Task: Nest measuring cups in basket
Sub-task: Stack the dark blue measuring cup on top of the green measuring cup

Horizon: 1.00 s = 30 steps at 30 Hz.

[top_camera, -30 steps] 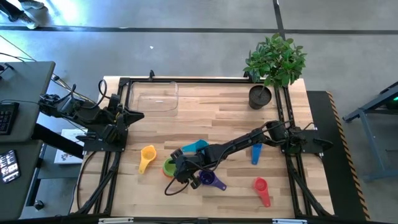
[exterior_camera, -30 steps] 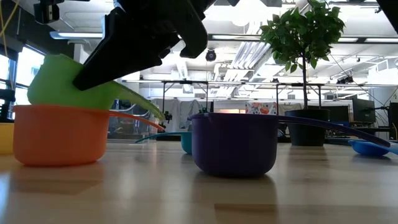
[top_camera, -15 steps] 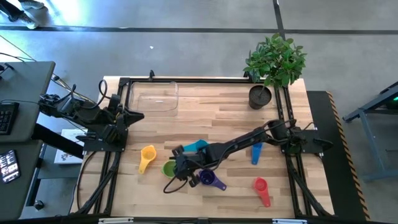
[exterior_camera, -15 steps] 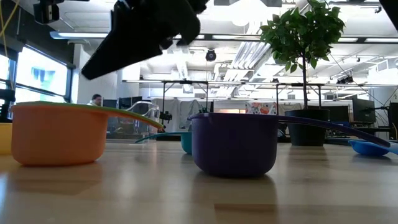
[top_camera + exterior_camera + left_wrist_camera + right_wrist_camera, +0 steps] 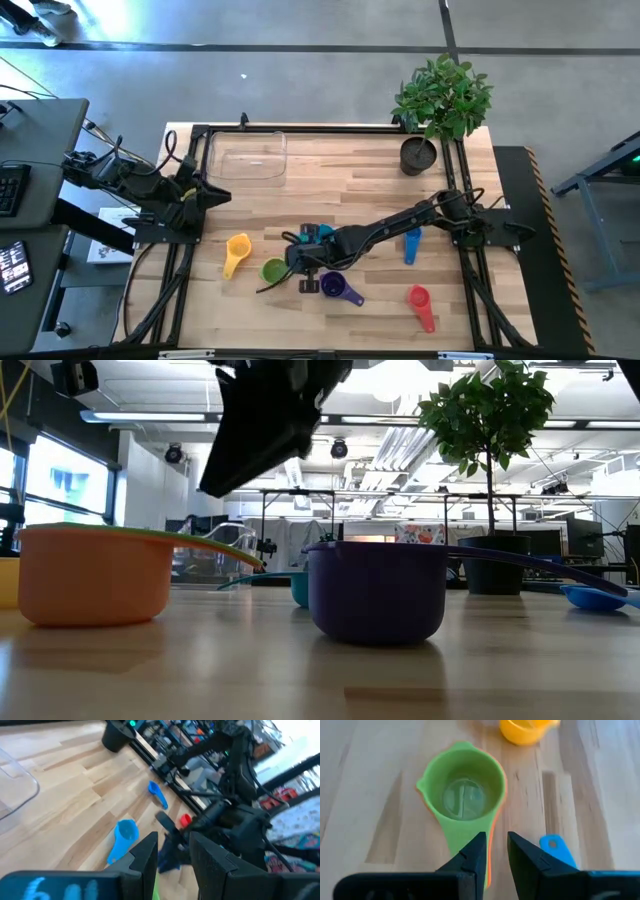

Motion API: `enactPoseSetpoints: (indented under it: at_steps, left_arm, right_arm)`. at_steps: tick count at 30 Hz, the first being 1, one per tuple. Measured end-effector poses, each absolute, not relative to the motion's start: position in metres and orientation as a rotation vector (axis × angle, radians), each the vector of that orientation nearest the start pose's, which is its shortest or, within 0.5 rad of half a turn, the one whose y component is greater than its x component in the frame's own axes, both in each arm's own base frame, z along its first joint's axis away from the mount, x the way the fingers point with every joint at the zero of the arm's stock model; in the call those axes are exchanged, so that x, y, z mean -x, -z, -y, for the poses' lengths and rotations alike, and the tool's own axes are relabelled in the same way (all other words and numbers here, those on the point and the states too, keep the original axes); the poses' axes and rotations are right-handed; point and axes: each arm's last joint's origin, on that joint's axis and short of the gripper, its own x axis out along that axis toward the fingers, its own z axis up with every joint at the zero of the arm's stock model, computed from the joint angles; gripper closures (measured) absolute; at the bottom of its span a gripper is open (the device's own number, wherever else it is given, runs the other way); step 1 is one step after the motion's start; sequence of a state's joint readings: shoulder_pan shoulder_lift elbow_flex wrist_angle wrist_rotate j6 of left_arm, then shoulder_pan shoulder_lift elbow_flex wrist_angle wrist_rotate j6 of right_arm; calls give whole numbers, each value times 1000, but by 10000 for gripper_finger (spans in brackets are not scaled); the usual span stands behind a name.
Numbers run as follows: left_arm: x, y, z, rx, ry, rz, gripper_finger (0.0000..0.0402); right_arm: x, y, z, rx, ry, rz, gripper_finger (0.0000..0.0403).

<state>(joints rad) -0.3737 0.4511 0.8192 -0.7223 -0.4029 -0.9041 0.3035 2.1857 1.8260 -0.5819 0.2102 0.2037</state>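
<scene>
The green cup (image 5: 465, 795) sits nested in the orange cup (image 5: 95, 575), left of centre near the front edge. My right gripper (image 5: 297, 265) hangs just right of and above them, open, with nothing between its fingers; the green handle points toward it. Loose on the table lie the yellow cup (image 5: 237, 250), the light blue cup (image 5: 318, 233) partly under my right arm, the purple cup (image 5: 335, 288), the dark blue cup (image 5: 411, 246) and the red cup (image 5: 420, 303). The clear basket (image 5: 248, 155) stands at the far left. My left gripper (image 5: 213, 195) waits open at the left edge.
A dark plant pot (image 5: 418, 155) with a leafy plant stands at the far right corner. Black frame rails run along the table's left, right and far sides. Bare wood lies between the basket and the cups.
My right gripper has let go of the green cup, risen, rolled about its axis and drawn back toward the table's right. The green cup, tilted on the orange cup a second ago, now sits level inside it. My left gripper has turned slightly in place.
</scene>
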Motion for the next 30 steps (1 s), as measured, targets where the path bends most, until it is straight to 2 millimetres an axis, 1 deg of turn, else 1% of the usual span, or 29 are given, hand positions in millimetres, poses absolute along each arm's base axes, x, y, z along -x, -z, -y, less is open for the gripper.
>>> enactPoseSetpoints:
  at_steps: [5,10,15,21,23,27,30]
  left_arm:
    - [-77,-330,20,723,-107,-324,300]
    - [-77,-330,20,680,-81,-335,300]
    - [-77,-330,20,669,-77,-337,300]
    - [-76,-328,20,606,-75,-356,300]
    - [-76,-327,20,587,-77,-368,300]
    - [-76,-326,20,581,-77,-370,300]
    - [-76,-326,20,580,-78,-369,300]
  right_arm:
    - [-452,-208,-140,-148,124,-981,332]
    - [-443,-209,-147,-292,207,-1019,332]
    - [-430,-226,-155,-392,268,-1017,332]
    - [-404,-246,-161,-404,379,-1062,332]
    - [-396,-250,-162,-396,405,-1082,332]
    - [-385,-254,-165,-338,407,-1142,332]
    - [-380,-250,-166,-283,348,-1218,332]
